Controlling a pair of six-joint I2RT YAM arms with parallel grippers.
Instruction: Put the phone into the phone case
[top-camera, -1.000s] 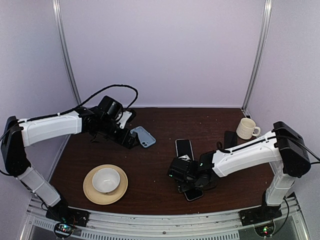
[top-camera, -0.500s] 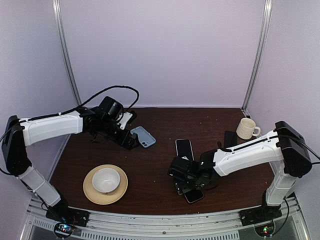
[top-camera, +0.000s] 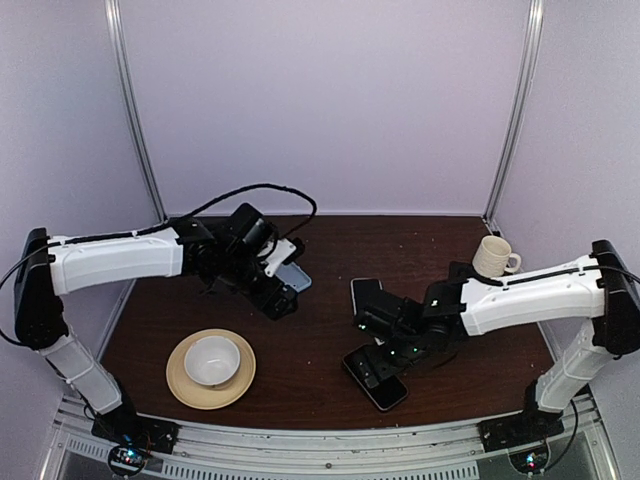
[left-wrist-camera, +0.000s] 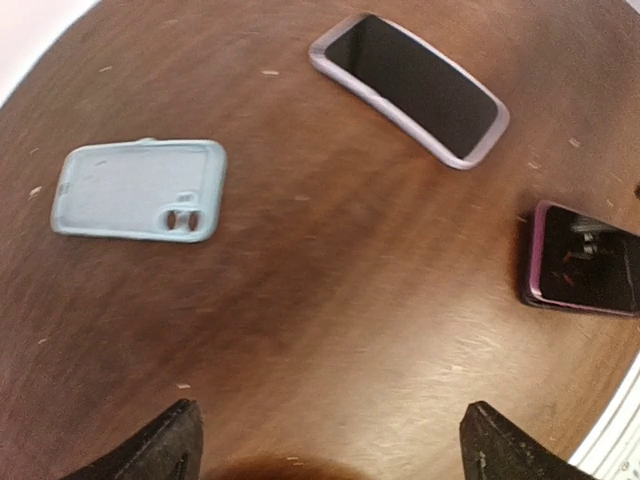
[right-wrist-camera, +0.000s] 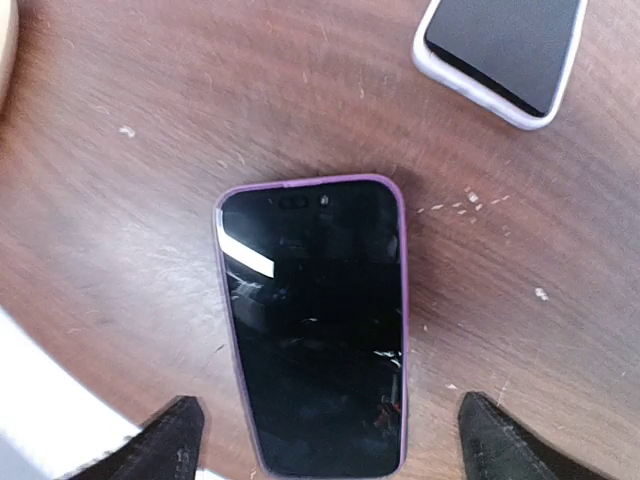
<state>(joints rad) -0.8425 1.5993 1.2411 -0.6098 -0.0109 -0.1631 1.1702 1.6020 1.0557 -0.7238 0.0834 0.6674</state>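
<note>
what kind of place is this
Probably a robot test booth, not a home: left arm and right arm mounted by the table, plain pale panels walling it in, props like a mug.

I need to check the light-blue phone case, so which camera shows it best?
Left wrist view: the phone case lies whole and flat, camera cutout clear. The top view shows only a sliver of it behind the left arm. The right wrist view does not show it.
</note>
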